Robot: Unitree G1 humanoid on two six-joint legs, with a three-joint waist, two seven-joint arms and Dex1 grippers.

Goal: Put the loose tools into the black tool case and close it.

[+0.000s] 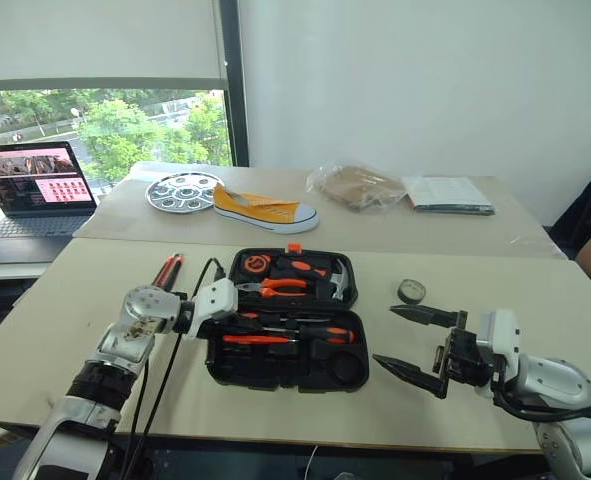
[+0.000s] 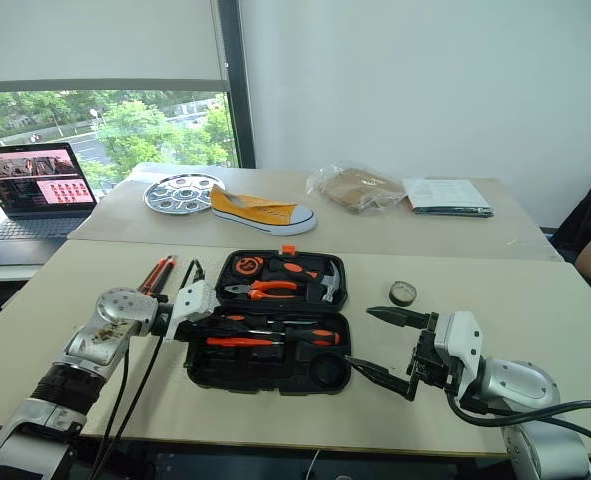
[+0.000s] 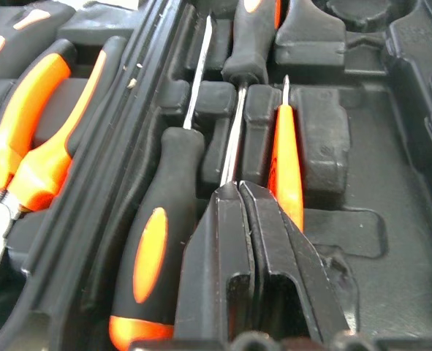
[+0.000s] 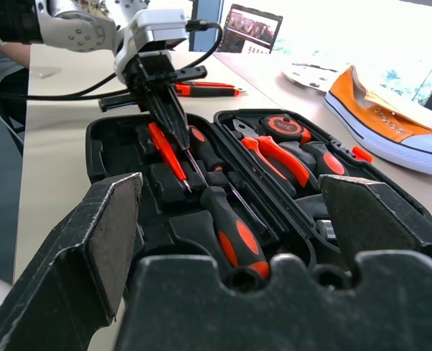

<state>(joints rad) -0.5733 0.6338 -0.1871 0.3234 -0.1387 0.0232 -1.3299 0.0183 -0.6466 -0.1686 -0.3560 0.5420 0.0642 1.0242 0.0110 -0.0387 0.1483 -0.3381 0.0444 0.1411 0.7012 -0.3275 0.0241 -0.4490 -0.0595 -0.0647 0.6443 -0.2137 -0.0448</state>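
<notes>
I am seeing the case lying open on the counter, its screwdrivers lying crosswise, left to right. My left gripper is shut at a screwdriver shaft; the right gripper is hanging wide open.

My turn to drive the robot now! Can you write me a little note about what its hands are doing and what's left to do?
Left gripper: shut, tips down inside the open black tool case, at the shaft of the long screwdriver; grip unclear.
Right gripper: open, holding nothing, hovering beside the case.
Done: two screwdrivers and the slim orange tool lie in the front half.
Left: a red-and-black tool on the table left of the case, the small dark tape roll on its right, then shut the lid.
</notes>
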